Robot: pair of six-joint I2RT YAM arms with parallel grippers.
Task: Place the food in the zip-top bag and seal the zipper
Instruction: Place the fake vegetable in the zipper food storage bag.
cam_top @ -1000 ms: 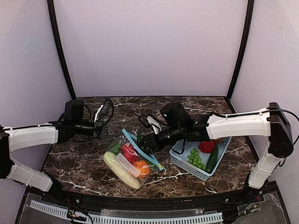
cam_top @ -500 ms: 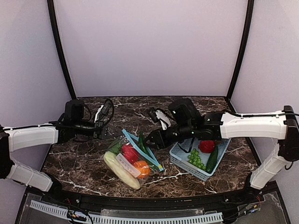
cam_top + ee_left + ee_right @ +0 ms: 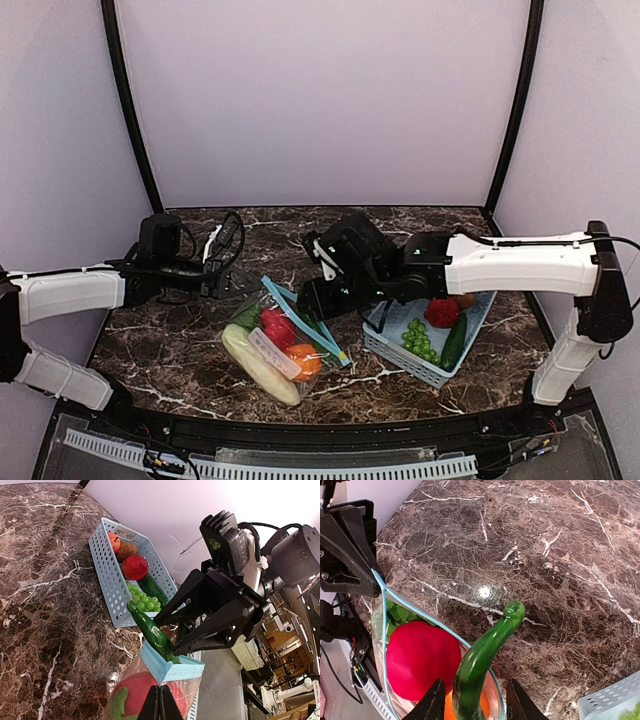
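The left pincer (image 3: 160, 706) was clamped shut on the light blue zipper (image 3: 172, 671) at the mouth of the zip-top bag (image 3: 272, 353), which lay on the dark marble surface (image 3: 150, 345) just left of the basket (image 3: 400, 358). The right pincer (image 3: 475, 685) stood open astride a long green pepper (image 3: 482, 655) that poked up out of the bag's mouth beside a red piece (image 3: 422, 665), with gaps showing on both sides

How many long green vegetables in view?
2: a chili pepper in the mouth of the zip-top bag, within the right gripper; a cucumber in the basket. More may be hidden.
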